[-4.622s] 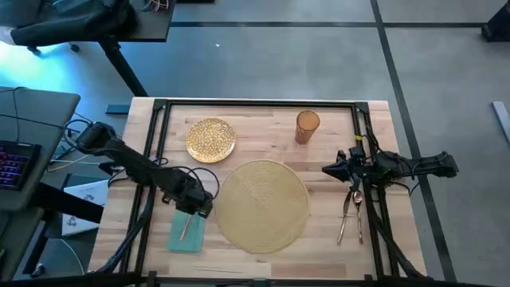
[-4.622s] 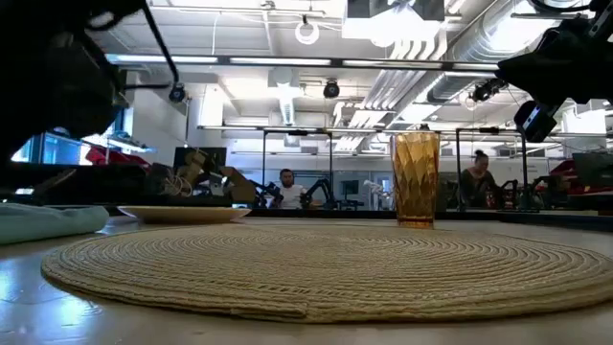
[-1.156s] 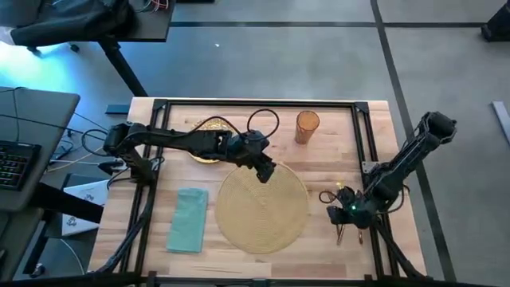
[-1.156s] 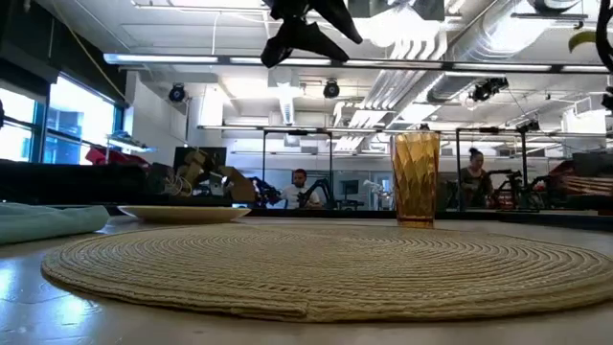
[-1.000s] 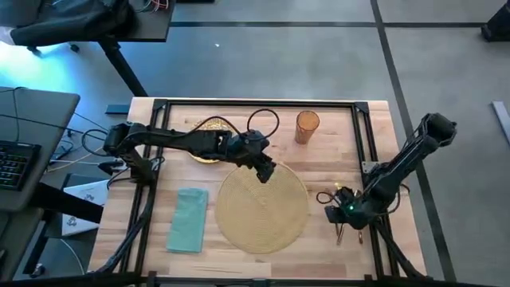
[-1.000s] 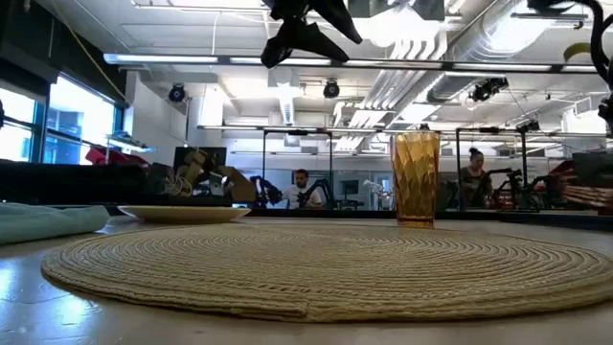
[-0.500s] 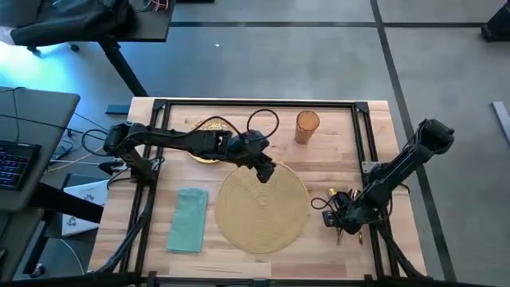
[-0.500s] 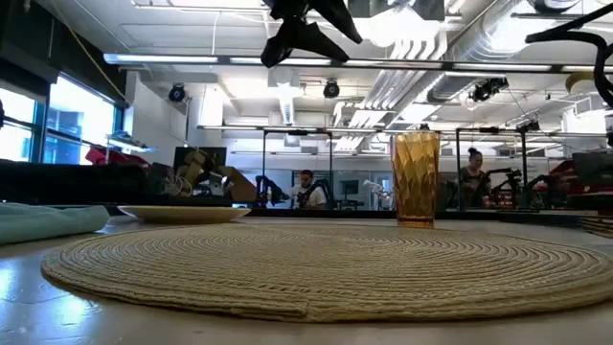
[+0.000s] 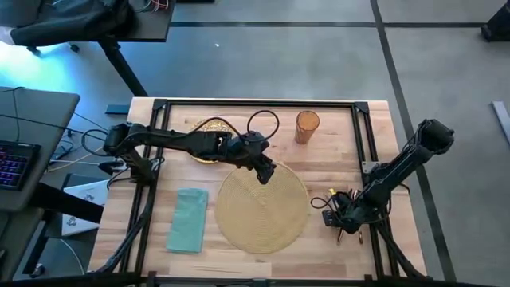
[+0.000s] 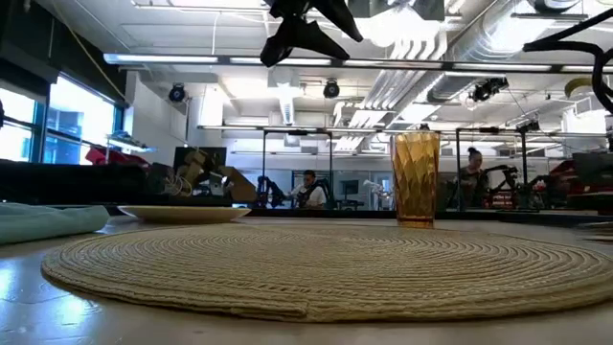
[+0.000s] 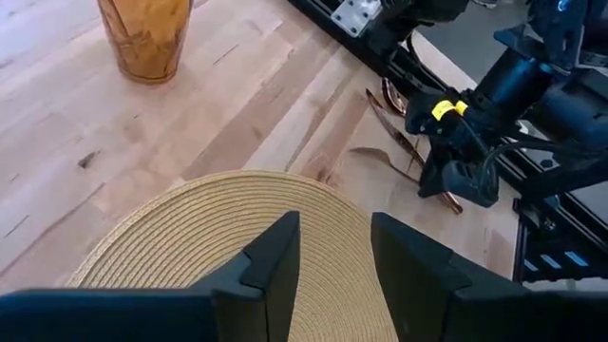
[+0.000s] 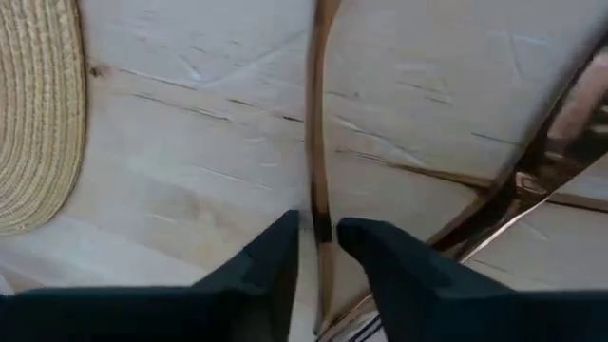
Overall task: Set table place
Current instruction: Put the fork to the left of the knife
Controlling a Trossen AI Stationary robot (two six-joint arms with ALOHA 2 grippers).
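Fork (image 12: 317,114) — handle running lengthwise between right gripper (image 12: 318,237) jaws.

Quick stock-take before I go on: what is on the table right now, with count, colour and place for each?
Placemat: one, tan woven, middle of the table.
Plate: one, gold speckled, far left, partly under the left arm.
Tumbler: one, amber, upright, far right of centre.
Napkin: one, teal, left of the placemat.
Cutlery: copper-coloured, several pieces crossed in a pile right of the placemat; count unclear.
Left gripper: open, raised over the placemat's far edge.
Right gripper: down at the pile, fingers either side of one copper handle.
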